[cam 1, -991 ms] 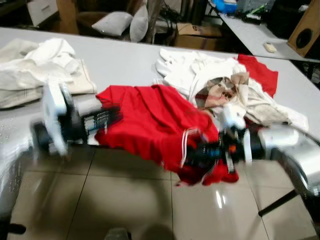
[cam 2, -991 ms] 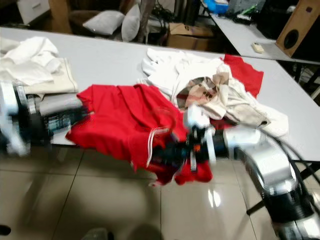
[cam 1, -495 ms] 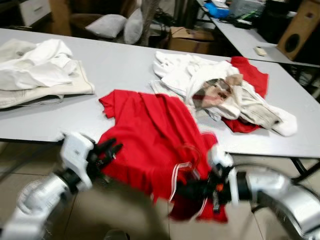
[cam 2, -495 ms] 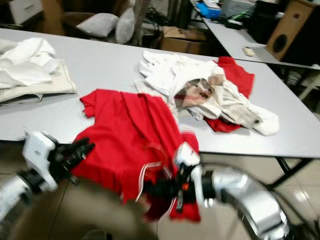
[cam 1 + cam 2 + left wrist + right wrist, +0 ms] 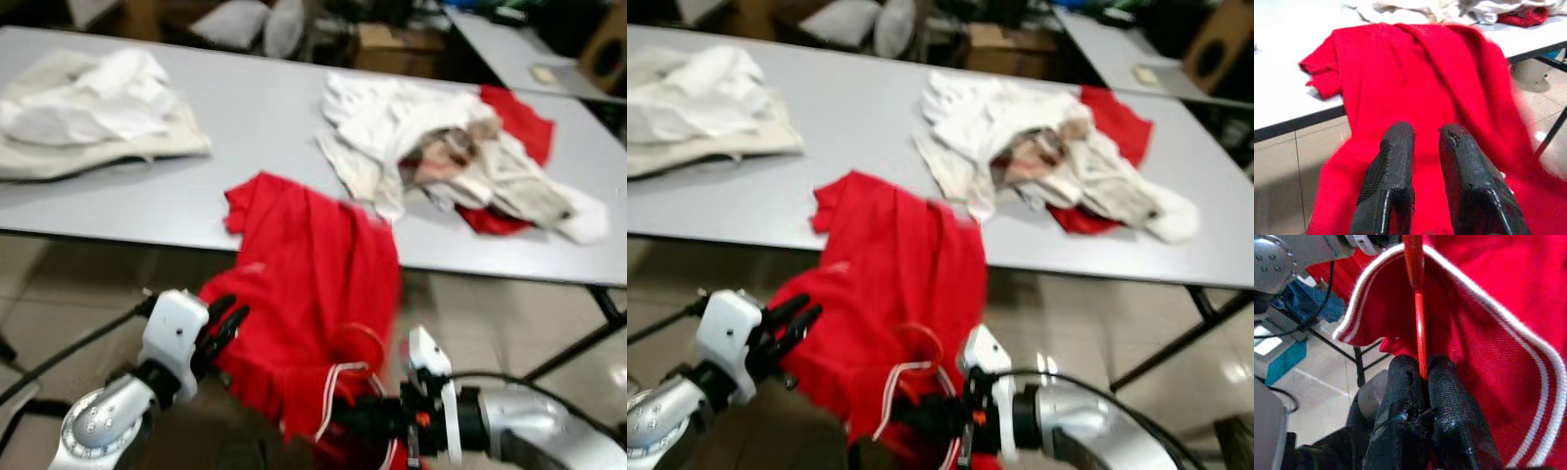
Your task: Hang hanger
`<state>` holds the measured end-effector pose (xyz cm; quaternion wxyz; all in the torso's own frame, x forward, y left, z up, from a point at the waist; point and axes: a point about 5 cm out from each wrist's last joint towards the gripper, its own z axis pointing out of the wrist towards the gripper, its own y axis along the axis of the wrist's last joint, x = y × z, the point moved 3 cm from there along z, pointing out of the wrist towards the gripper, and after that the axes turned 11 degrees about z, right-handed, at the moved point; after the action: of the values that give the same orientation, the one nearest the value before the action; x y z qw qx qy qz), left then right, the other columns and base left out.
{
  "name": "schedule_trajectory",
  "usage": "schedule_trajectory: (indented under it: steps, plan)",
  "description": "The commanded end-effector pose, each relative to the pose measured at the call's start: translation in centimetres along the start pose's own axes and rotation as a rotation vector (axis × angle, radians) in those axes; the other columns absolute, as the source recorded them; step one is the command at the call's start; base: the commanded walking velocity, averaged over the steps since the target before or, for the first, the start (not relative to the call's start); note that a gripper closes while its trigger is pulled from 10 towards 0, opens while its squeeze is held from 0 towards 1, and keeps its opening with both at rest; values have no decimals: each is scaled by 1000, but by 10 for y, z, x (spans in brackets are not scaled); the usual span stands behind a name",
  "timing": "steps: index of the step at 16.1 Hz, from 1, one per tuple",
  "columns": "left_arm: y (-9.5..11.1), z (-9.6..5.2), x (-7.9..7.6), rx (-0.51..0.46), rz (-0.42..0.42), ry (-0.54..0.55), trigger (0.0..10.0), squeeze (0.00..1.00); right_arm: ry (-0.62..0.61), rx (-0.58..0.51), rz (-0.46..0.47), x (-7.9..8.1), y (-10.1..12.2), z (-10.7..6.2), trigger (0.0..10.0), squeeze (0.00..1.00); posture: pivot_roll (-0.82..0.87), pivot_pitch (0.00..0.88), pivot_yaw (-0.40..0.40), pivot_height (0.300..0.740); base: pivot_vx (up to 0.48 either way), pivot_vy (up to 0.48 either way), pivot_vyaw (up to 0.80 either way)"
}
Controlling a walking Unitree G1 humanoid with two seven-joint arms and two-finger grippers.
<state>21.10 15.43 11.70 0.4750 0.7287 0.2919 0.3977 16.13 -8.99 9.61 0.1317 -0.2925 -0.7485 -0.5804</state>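
Right wrist view: right gripper [image 5: 1420,377] fingers pinched tight on a thin red hanger [image 5: 1418,308] rod, which runs up into the white-trimmed collar of the red shirt [image 5: 313,284]. Shirt drapes off the counter [image 5: 245,108] edge — top part on the surface, rest hanging toward the floor. Left gripper [image 5: 1422,147] just off the shirt's hanging side, fingers slightly parted, gripping nothing. Pale clothes pile [image 5: 451,162] further back on counter; folded white clothes [image 5: 88,113] far left.
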Motion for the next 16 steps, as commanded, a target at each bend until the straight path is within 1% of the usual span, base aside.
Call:
schedule_trajectory:
  steps: [1, 4, 6, 7, 8, 9, 10, 11, 12, 13, 14, 16]
  plan:
    - [0, -3, -9, 11, -5, -32, 10000, 0, -17, -10, -8, 3, 2, -3, 0, 0, 133, 207, -23, 740, 0, 0, 0]
    - [-2, -4, -14, 25, -6, -60, 10000, 0, -27, -8, -11, 6, 1, -6, 0, 0, 130, 215, -9, 740, 0, 0, 0]
    - [-5, -3, -19, 39, -9, -77, 10000, 0, -43, 2, -19, 6, 0, -8, 0, 0, 127, 203, -13, 740, 0, 0, 0]
    - [-4, -1, -20, 34, -19, -66, 10000, 0, -65, 0, -30, 4, 0, -10, 0, 0, 124, 190, -21, 740, 0, 0, 0]
    - [-4, 4, -19, 21, -36, -31, 10000, 0, -159, -26, -84, -7, 6, -11, 4078, 0, 119, 173, -31, 740, 0, 0, 0]
    - [-6, 6, -16, 22, -48, -5, 10000, 0, -217, -40, -75, -16, 7, -12, 10000, 0, 117, 164, -36, 740, 0, 0, 0]
    - [-9, 10, -12, 30, -71, 35, 10000, 0, -288, -66, -66, -27, 10, -13, 10000, 0, 110, 147, -45, 740, 0, 0, 0]
    - [-12, 14, -9, 40, -100, 68, 10000, 0, -339, -84, -91, -35, 14, -15, 10000, 0, 103, 132, -51, 740, 0, 0, 0]
    - [-16, 17, -7, 43, -138, 90, 10000, 0, -408, -112, -135, -46, 22, -16, 10000, 0, 99, 121, -58, 740, 0, 0, 0]
    - [-18, 21, -7, 47, -138, 96, 10000, 0, -460, -141, -160, -55, 30, -15, 10000, 0, 97, 110, -66, 740, 0, 0, 800]
    - [-18, 23, -8, 53, -131, 94, 10000, 0, -474, -154, -160, -58, 33, -15, 10000, 0, 97, 104, -70, 740, 0, 0, 800]
    - [-23, 30, -8, 72, -97, 102, 10000, 0, -520, -159, -160, -73, 36, -13, 10000, 0, 95, 86, -94, 740, 0, 0, 800]
